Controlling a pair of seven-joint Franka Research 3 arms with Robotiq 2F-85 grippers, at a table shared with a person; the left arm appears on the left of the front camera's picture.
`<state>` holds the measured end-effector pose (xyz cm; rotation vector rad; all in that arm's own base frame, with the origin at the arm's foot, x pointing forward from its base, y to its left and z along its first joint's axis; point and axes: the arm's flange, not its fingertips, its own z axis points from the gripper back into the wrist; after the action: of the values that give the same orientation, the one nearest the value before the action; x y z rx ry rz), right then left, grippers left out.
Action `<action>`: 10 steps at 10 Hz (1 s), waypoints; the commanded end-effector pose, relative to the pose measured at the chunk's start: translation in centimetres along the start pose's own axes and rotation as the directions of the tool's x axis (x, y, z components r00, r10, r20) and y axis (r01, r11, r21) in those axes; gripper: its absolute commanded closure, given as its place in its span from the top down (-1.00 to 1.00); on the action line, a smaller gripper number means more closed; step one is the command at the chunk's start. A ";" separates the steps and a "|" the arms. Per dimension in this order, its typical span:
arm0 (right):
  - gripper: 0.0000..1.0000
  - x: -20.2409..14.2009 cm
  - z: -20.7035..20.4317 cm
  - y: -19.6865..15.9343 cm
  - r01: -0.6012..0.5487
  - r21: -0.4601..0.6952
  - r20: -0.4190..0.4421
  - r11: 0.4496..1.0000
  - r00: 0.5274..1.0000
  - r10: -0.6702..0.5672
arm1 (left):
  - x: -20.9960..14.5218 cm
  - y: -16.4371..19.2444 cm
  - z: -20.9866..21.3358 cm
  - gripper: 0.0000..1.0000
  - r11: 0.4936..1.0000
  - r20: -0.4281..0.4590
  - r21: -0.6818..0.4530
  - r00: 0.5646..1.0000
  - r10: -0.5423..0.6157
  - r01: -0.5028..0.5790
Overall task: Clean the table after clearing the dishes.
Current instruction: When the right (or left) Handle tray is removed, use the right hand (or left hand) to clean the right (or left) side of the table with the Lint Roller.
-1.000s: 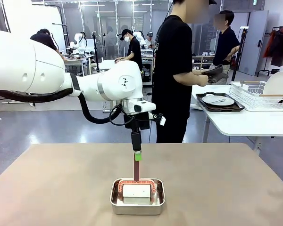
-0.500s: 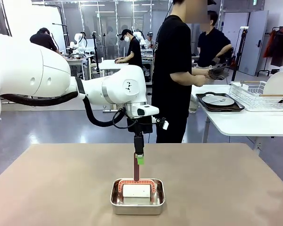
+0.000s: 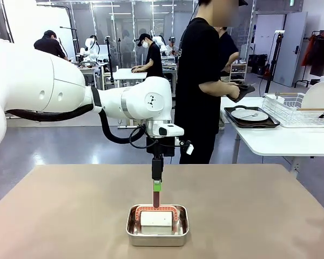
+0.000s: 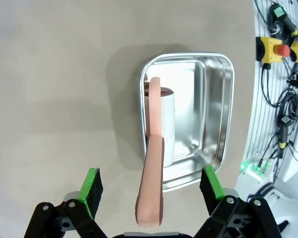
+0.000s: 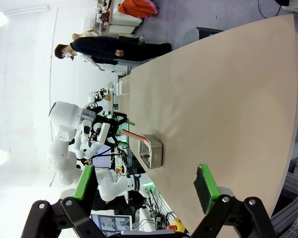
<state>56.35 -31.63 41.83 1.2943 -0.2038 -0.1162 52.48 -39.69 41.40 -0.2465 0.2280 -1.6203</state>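
Tan table (image 3: 70, 216) with steel pan (image 3: 156, 240)

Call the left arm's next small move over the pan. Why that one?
Probably ease the left gripper a little lower and close it on the reddish handle. The jaws stand open with the handle rising between the green pads, and nothing is gripped yet. The tool's white head rests in the steel pan on the table.

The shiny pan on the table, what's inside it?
A white block with a reddish-brown handle sticking up. The pan floor beneath the block is covered, so anything under it is hidden.
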 end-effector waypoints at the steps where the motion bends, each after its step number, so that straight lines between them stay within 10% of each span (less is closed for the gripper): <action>1: 1.00 -0.1 -0.1 0.3 -0.003 0.000 0.001 1.000 1.000 0.003 | 0.2 -0.5 -0.1 1.00 1.000 -0.020 0.022 1.000 0.011 -0.010; 10: 1.00 -0.1 -0.1 0.3 -0.003 0.000 0.001 1.000 1.000 0.003 | -1.5 -2.1 -1.1 1.00 0.994 -0.016 0.086 0.997 0.071 -0.070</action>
<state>56.35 -31.64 41.83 1.2943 -0.2038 -0.1163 51.69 -39.14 41.08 -0.1704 0.2133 -1.5661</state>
